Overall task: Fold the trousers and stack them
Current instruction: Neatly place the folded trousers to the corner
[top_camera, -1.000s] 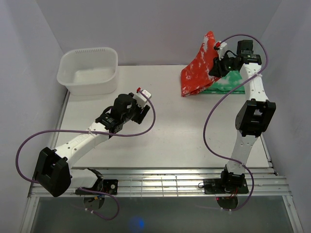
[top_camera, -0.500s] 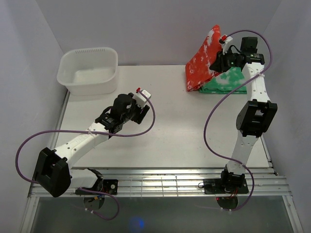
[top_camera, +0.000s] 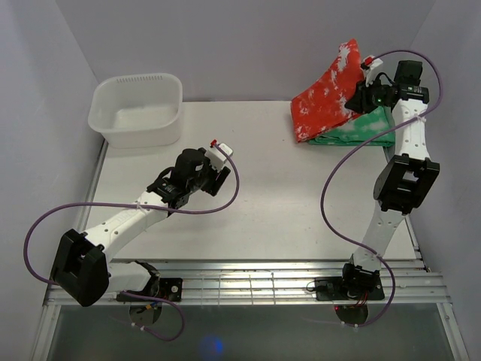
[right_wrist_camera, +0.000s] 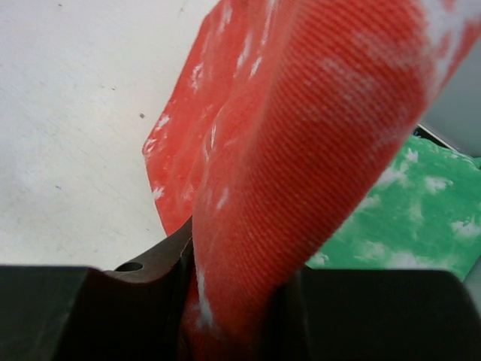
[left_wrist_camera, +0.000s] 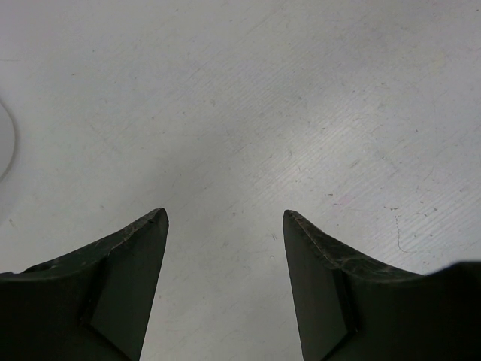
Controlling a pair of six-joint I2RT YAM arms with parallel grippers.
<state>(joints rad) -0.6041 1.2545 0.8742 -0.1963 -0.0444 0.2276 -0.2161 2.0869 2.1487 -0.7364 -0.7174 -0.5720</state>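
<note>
Carried rightward, the trousers [top_camera: 327, 94] now hang left of the right gripper [top_camera: 358, 87], pinched tight, over the green cloth [top_camera: 372, 129]; left gripper [left_wrist_camera: 225, 218] gapes empty, far off

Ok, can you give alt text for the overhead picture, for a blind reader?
The right hand holds up one end of red trousers above a green cloth at the far right. The left hand hovers open near the middle; a white tub sits far left.

arms [top_camera: 124, 216]: white links, black joints | cables [top_camera: 323, 197]: purple | left hand [left_wrist_camera: 225, 216] — dark fingers [left_wrist_camera: 113, 289], seemingly scuffed
</note>
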